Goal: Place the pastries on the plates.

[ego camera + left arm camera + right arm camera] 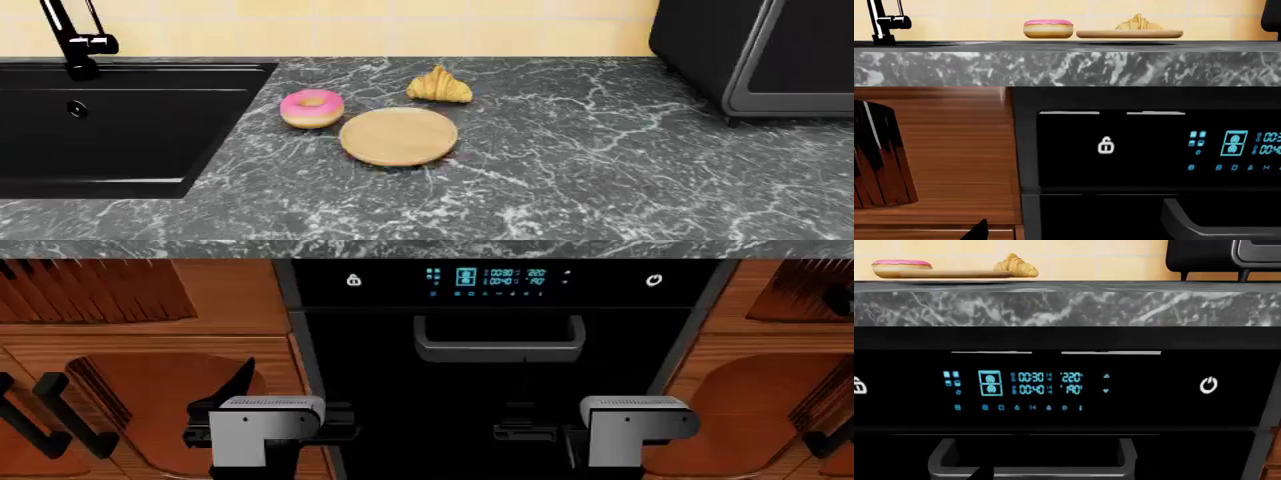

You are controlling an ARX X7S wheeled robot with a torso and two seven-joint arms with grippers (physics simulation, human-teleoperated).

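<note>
Currently both arms sit low, at the bottom of the head view, in front of the oven (pixel 494 350). Left gripper (pixel 267 425) lower left, right gripper (pixel 638 425) lower right. Only the grey housings show clearly; cannot tell whether either set of jaws stands apart or together, and neither wrist view shows fingertips plainly.

Task objects, all upper centre or centre-left of the head view on the marble countertop (pixel 601 170):
- pink donut (pixel 312 108), just left of the wooden plate, apparently bare on the counter, near the sink (pixel 120 125).
- croissant (pixel 439 86), above the wooden plate in the frame, on the counter beyond its far rim. Long axis runs roughly left-right across the frame.
- wooden plate (pixel 399 136), nothing on it.
- No white plate visible in any view.

Key relation: both pastries lie above and well away from the grippers, the donut left of frame centre, the croissant about central. Judgement: left arm is the nearer one, for the donut especially; either arm must first rise above the counter edge.

Readable marks: oven display (pixel 1017 385) shows "00:30", "220", "00:40", "190" in blue; padlock icon (pixel 1105 145); power symbol (pixel 1208 385). No brand name legible.

Other: black faucet (pixel 74 40) upper left, dark appliance (pixel 761 50) upper right.
</note>
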